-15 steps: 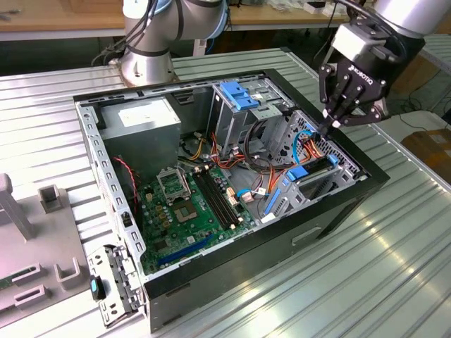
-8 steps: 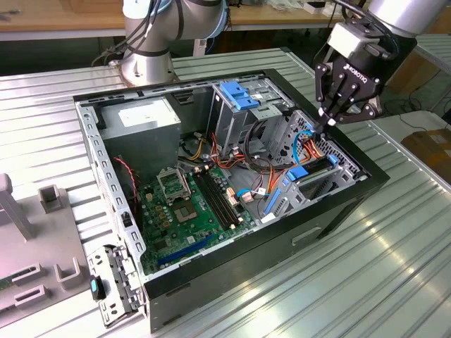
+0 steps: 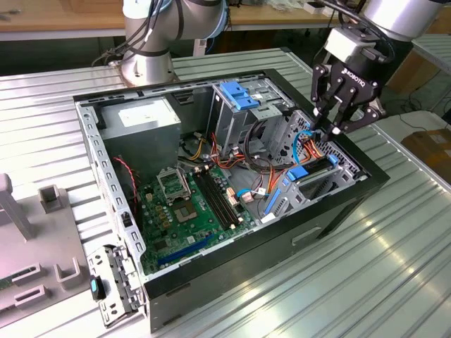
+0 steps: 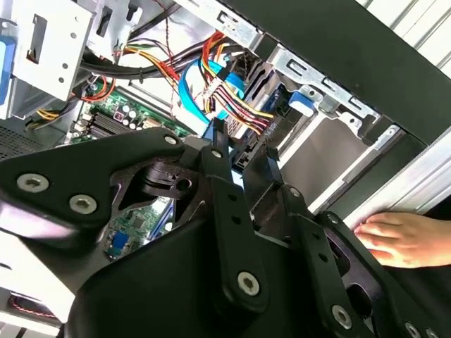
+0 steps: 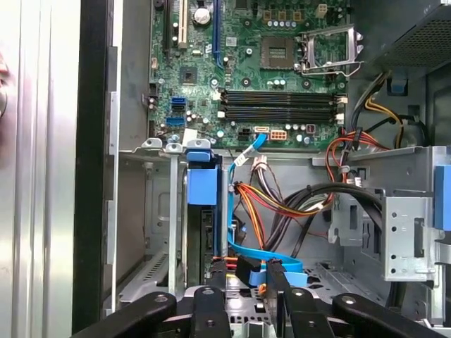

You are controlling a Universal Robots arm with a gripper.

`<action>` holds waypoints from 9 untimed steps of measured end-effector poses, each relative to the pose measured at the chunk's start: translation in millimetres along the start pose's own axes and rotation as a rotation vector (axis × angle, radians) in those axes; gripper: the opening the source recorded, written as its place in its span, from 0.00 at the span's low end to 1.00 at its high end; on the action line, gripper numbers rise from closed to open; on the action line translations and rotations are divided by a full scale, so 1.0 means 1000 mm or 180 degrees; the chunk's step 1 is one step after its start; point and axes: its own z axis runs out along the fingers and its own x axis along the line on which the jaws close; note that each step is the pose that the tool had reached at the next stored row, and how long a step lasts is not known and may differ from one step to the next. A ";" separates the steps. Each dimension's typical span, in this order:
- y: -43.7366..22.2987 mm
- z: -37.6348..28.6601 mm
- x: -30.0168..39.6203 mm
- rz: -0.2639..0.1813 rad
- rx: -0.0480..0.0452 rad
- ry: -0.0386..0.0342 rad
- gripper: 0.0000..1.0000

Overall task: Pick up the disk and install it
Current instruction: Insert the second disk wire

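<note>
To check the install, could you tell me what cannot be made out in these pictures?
The disk: first wrist view, blue rail end shows; the bay's metal wall hides how deep it sits.
A hand: second wrist view, cut off by the edge.
Motherboard: second wrist view, mostly behind the gripper.

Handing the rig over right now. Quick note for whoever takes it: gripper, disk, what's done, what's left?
Gripper: low over the drive cage, at the exterior view's right end of the open case.
Disk: standing on edge in a cage slot, blue rail end outward, right beside the gripper.
Done: the disk is in the cage, not out on the table.
Left: the views do not show whether it is fully seated, so installation is unconfirmed.
Note: a person's hand rests beside the case.
</note>
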 end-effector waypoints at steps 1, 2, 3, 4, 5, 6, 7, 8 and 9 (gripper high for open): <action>0.0000 0.0005 -0.0001 0.0000 0.0000 0.0000 0.36; 0.0000 0.0009 -0.0002 0.0000 0.0000 0.0000 0.36; -0.0001 0.0018 -0.0002 0.0000 0.0000 0.0001 0.35; -0.0001 0.0025 -0.0003 0.0000 0.0000 0.0001 0.35; -0.0002 0.0034 -0.0003 0.0000 0.0000 0.0001 0.22; -0.0002 0.0039 -0.0003 0.0000 0.0000 0.0002 0.16; -0.0002 0.0039 -0.0003 0.0000 0.0000 0.0002 0.16; -0.0002 0.0040 -0.0003 0.0000 0.0000 0.0002 0.16; -0.0002 0.0049 0.0007 0.0000 0.0002 -0.0004 0.16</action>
